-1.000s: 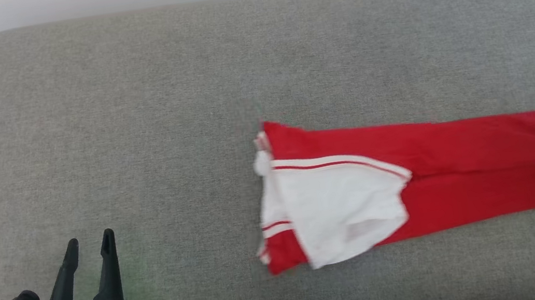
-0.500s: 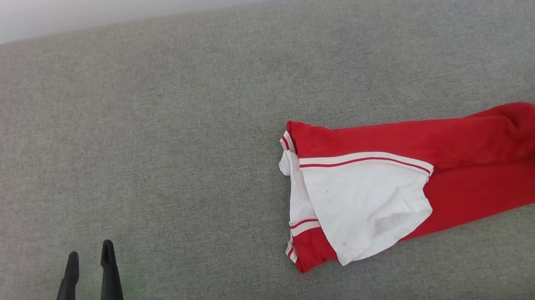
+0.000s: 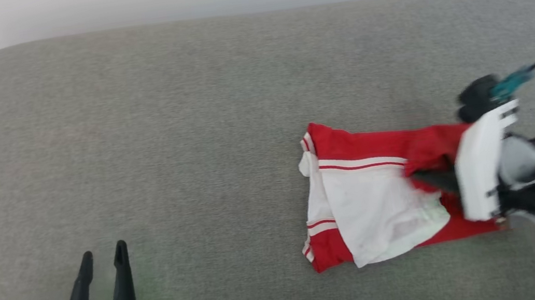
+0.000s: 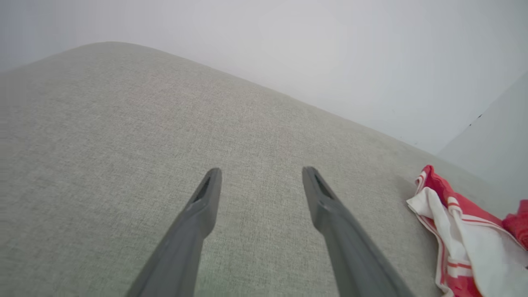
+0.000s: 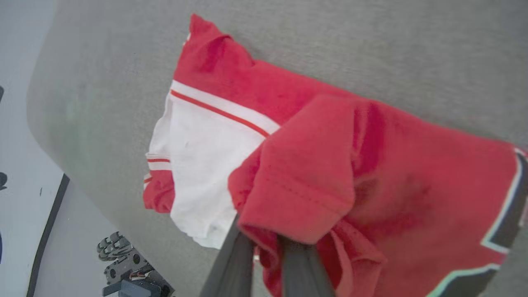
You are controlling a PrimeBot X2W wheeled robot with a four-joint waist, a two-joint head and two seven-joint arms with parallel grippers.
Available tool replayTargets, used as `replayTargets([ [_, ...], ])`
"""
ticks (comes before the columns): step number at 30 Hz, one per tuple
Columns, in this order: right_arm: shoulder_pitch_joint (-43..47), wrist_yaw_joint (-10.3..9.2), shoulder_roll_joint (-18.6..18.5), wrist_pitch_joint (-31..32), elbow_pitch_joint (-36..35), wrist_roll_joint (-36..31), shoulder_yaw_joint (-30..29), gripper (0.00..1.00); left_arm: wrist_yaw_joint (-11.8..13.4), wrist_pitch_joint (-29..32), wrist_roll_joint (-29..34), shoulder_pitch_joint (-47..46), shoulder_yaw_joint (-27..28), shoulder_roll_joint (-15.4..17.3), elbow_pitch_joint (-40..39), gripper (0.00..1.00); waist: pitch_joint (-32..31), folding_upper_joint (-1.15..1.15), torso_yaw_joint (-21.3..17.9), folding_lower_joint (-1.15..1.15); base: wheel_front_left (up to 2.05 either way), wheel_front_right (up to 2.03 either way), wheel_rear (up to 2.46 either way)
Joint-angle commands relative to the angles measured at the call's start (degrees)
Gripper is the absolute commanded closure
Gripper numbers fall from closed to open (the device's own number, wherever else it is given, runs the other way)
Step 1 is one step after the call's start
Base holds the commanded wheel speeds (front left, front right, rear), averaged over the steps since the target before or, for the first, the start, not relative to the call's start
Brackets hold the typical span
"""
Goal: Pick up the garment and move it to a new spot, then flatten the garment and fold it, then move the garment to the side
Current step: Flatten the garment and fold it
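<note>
Right jaws pinch the garment (image 5: 313, 173) — clear from that wrist, blurred overhead; left jaws wide.

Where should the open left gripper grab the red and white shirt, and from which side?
Probably the striped corner at the left end of the garment, approached from the robot's left by the left gripper. That edge lies flat, faces it across bare cushion, and is farthest from the right gripper, which pinches the red hem.
</note>
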Motion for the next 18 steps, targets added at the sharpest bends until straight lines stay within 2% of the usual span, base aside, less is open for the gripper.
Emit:
replayTargets([
  [1, 0.17, -0.04, 0.91, -0.08, -0.29, -0.43, 0.58, 1.00, -0.20, -0.26, -0.54, 0.29, -0.18, -0.14, 0.00, 0.00, -0.32, 0.00, 0.91, 0.00, 0.00, 0.00, 0.00],
  [6, -1.18, -0.04, 4.37, 0.02, 0.54, -1.25, 4.60, 1.00, -0.20, -0.26, -1.43, -0.51, -1.85, -0.11, 0.66, 0.00, -0.75, 0.00, 3.27, 0.00, 0.00, 0.00, 0.00],
  [15, -3.49, -0.03, 7.96, -3.33, 6.11, -2.56, 8.69, 1.00, -0.21, -0.26, -2.27, -1.35, -3.19, -0.39, 1.69, 0.00, -1.38, 0.00, 6.37, 0.00, 0.00, 0.00, 0.00],
  [16, -3.87, -0.03, 8.13, -3.89, 6.73, -2.74, 8.95, 0.83, -0.21, -0.26, -2.32, -1.35, -3.28, -0.41, 1.75, 0.00, -1.43, 0.00, 6.51, 0.00, 0.00, 0.00, 0.00],
  [17, -4.28, -0.04, 8.47, -4.71, 7.92, -2.77, 9.61, 0.00, -0.21, -0.26, -2.45, -1.34, -3.51, -0.37, 1.86, 0.00, -1.57, 0.00, 6.72, 0.00, 0.00, 0.00, 0.00],
  [18, -4.46, -0.04, 8.63, -4.89, 8.36, -2.58, 9.79, 0.00, -0.21, -0.26, -2.54, -1.31, -3.59, -0.33, 1.92, 0.00, -1.67, 0.00, 6.74, 0.00, 0.00, 0.00, 0.00],
])
